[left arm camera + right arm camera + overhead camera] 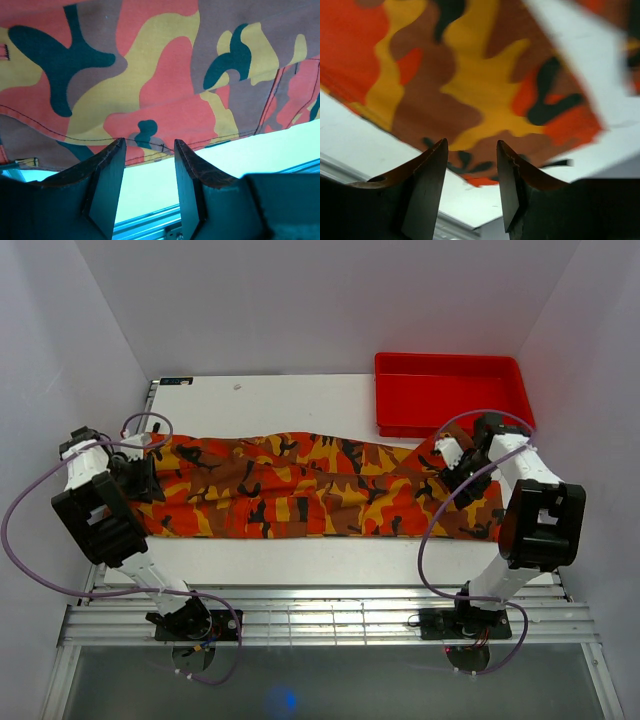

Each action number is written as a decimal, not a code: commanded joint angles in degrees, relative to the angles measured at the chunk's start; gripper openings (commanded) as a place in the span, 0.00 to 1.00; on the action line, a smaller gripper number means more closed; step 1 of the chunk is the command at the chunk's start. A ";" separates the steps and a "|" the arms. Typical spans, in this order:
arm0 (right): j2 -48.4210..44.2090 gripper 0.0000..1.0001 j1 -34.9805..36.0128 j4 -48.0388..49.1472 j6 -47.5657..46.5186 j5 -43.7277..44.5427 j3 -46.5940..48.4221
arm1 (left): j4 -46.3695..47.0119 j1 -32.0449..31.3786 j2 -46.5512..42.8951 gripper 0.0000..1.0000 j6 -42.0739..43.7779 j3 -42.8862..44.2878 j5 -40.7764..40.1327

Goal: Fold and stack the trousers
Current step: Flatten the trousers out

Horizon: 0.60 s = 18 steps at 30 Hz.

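Note:
The camouflage trousers [310,490] lie spread lengthwise across the white table, folded along their length. My left gripper [145,472] hovers at their left end, open and empty; in the left wrist view the jaws [149,145] stand apart just above the stitched hem of the trousers [150,65]. My right gripper [448,468] hovers at their right end, open and empty; in the right wrist view its jaws [471,147] stand apart over the edge of the cloth [470,75].
A red plastic tray [452,390] stands at the back right of the table [300,400]. A metal rail [320,620] runs along the near edge, with both arm bases on it. White walls close in on both sides.

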 commanded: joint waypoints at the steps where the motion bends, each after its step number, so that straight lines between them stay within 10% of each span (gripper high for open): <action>1: -2.60 0.50 0.95 0.54 4.17 -0.90 -9.85 | -1.68 0.30 -1.82 0.54 -0.78 0.09 2.12; 18: -9.81 0.48 -12.14 11.56 -17.60 17.58 -31.15 | 5.35 0.47 -7.34 0.46 5.36 -22.23 -11.14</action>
